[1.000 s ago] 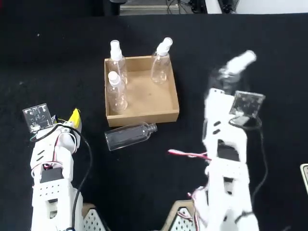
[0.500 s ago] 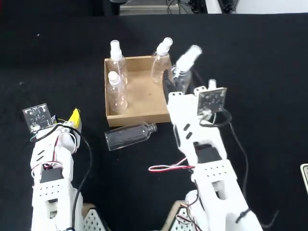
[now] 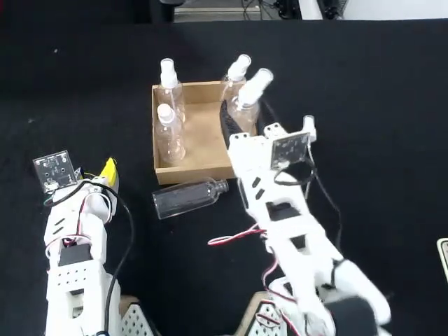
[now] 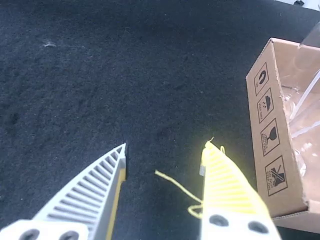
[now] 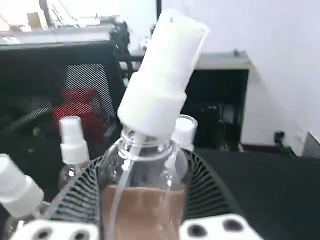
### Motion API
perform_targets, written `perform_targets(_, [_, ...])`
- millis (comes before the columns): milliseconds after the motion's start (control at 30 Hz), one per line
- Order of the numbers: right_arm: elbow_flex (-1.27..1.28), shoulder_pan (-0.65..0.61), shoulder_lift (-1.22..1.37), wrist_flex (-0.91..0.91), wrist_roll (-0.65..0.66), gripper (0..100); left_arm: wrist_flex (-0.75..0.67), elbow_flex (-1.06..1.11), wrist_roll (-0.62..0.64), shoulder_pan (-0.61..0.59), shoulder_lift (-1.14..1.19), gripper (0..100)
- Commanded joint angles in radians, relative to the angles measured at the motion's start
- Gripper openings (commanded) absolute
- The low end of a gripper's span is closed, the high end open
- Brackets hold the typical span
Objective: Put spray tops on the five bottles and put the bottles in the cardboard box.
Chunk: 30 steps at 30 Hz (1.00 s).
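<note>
**Right gripper** [image 5: 141, 187]: clamped on the body of a clear spray bottle [image 5: 150, 150], with a black finger pressing on either side. The bottle carries a white spray top [image 5: 162, 75] and leans slightly. In the high view it sits at the right wall of the cardboard box [image 3: 203, 150], just beside the far-right bottle [image 3: 234, 87]. Whether its base touches the box floor cannot be told.

**Box contents:** the far-right bottle is capped and stands in the far right corner. Two more capped bottles stand upright along the left wall: the far-left bottle [image 3: 170, 91] in the corner and the near-left bottle [image 3: 169, 133] in front of it.

**Outside the box:** one uncapped bottle [image 3: 187, 198] lies on its side on the black tabletop [image 3: 364, 91]. It is just in front of the box's near wall, with its open neck toward the right arm's side.

**Left gripper** [image 4: 165, 150]: jaws wide apart and holding nothing. It is above bare tabletop, beside the box's left wall and near the uncapped bottle but not touching it. A loose yellow thread [image 4: 177, 187] trails from its yellow finger.
</note>
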Motion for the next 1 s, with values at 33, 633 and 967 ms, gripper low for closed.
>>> perform_targets(33, [-0.074,-0.026,0.176,-0.255,-0.005,1.1,-0.021,-0.013,-0.005,0.007,-0.014,22])
perform_targets(633, [-0.292,-0.086,0.831,-0.752,0.071,1.1,-0.021,-0.013,-0.005,0.008,-0.014,22])
perform_targets(967, [-0.421,-0.104,0.849,-0.565,0.066,1.1,-0.021,-0.013,-0.005,0.013,-0.014,22])
